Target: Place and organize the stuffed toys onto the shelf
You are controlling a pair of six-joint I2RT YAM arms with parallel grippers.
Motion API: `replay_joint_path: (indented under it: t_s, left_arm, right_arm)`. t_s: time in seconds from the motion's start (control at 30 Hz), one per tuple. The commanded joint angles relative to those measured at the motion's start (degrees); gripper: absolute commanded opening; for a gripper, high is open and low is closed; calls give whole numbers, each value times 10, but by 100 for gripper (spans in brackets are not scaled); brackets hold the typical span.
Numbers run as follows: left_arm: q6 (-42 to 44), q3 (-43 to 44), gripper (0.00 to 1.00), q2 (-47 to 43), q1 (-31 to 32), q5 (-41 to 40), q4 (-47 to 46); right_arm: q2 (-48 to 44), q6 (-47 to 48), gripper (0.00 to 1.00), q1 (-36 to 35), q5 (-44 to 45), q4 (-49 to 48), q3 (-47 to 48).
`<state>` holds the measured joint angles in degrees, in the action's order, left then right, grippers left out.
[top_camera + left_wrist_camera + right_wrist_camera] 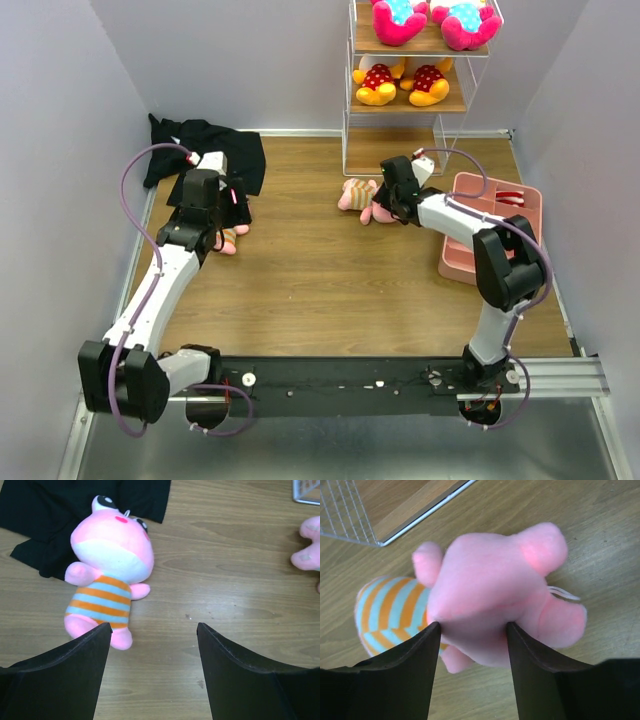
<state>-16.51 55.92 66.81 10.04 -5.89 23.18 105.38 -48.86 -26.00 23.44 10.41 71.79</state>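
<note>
The shelf (395, 150) stands at the back right. Two white-and-magenta toys (398, 22) sit on its upper visible board and two yellow toys (378, 85) on the middle one; the bottom board is bare. One pink striped toy (490, 580) lies on the table in front of the shelf, and my right gripper (472, 625) is closing on its head. The other pink striped toy (110, 575) lies on its back at the edge of the black cloth. My left gripper (154, 627) is open and empty high above the toy.
A black cloth (205, 150) lies at the back left. A pink compartment tray (490, 225) sits at the right, close to the right arm. Grey walls close in both sides. The shelf's wire corner (350, 515) is near the toy at my right gripper.
</note>
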Motion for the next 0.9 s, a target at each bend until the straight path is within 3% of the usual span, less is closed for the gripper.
replay_joint_path:
  t_s: [0.0,0.03,0.1,0.13,0.27,0.33,0.43,0.53,0.57,0.8,0.87]
  left_arm:
    - [-11,5,79,-33,15,32,-21]
    - [-16,9,79,-33,17,39,-17]
    - [-25,21,79,-30,24,55,-10]
    - [-37,24,79,-29,26,59,-9]
    - [-73,28,82,-26,37,178,-45]
    - [-85,32,85,-19,46,213,-64]
    - [-83,64,87,12,69,250,-66]
    - [-95,89,89,46,78,296,-52]
    - [-106,80,89,49,82,313,-75]
    - [-158,69,90,66,128,359,-135]
    - [-155,72,82,73,132,351,-135]
  right_arm:
    - [11,68,38,4,-14,6,17]
    - [4,77,17,4,-26,-5,9]
    - [-38,123,3,4,-43,-64,-39]
    - [-56,138,1,4,-68,-90,-60]
    - [-168,194,1,4,-195,-265,-184]
    - [-213,206,1,4,-309,-302,-226]
    - [-251,209,1,3,-418,-322,-249]
    - [-286,178,1,5,-492,-418,-302]
    - [-289,166,1,5,-509,-468,-308]
    - [-265,139,1,5,-590,-548,-306]
    - [-257,135,1,5,-594,-559,-308]
